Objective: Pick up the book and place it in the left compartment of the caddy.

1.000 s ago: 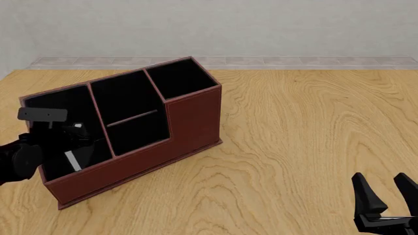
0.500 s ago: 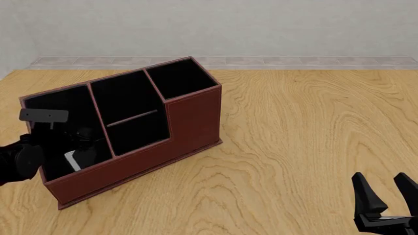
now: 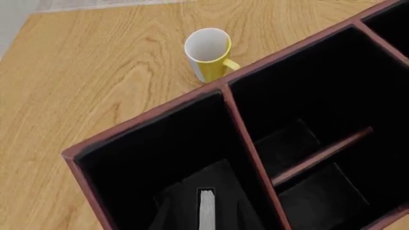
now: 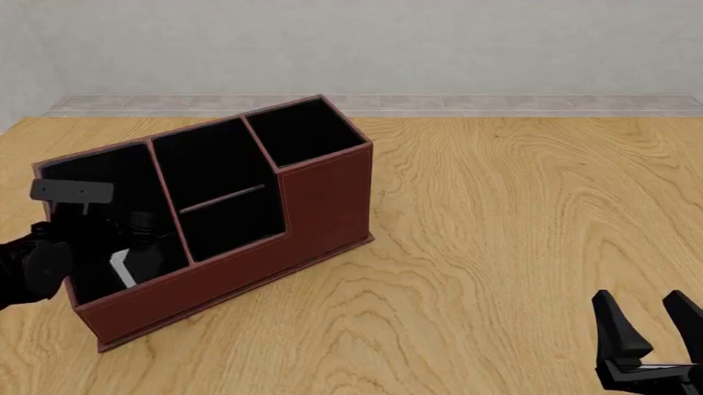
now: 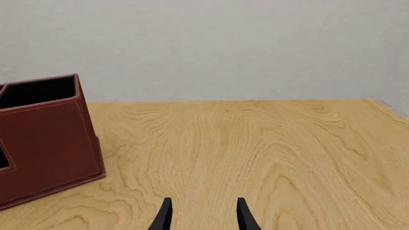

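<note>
Book (image 4: pixel 122 269) sits down inside the left compartment (image 4: pixel 99 177) of the caddy (image 4: pixel 318 197), left gripper (image 3: pixel 206 211) jaws open on either side of it. Looks rigid, light, slick; grip across the covers. Right gripper (image 4: pixel 648 329) jaws apart, idle over counter (image 4: pixel 516 214).

mug (image 3: pixel 208 53): yellow, white inside, upright | wooden table (image 4: pixel 516 222)

The left claw (image 4: pixel 130 247) and book (image 3: pixel 206 209) crowd the left compartment (image 4: pixel 94 177) (seemingly); open tabletop (image 4: pixel 528 214) rightward.

Both arms look matte black; the right hand (image 4: pixel 650 336) has two tapered fingers.
</note>
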Controlling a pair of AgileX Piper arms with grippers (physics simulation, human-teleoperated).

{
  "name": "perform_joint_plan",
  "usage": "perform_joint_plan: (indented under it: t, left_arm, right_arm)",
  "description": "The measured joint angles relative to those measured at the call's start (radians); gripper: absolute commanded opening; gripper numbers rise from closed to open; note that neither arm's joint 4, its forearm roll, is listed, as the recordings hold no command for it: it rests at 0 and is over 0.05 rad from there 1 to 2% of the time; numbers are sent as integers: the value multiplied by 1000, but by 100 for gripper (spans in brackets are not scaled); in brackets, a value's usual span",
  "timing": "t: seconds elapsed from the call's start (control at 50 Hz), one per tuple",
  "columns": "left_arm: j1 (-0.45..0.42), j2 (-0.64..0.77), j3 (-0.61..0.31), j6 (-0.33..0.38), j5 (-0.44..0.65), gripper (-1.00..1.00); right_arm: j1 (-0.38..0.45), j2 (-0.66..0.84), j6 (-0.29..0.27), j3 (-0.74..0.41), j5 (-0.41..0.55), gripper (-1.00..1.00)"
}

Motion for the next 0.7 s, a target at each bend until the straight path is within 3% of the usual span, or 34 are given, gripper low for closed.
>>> perform_joint_plan:
  t: [0.7]
  left_arm:
    - [3,-76,-25,13,71,100]
  right_arm:
    - [0,-12,0,0,11,100]
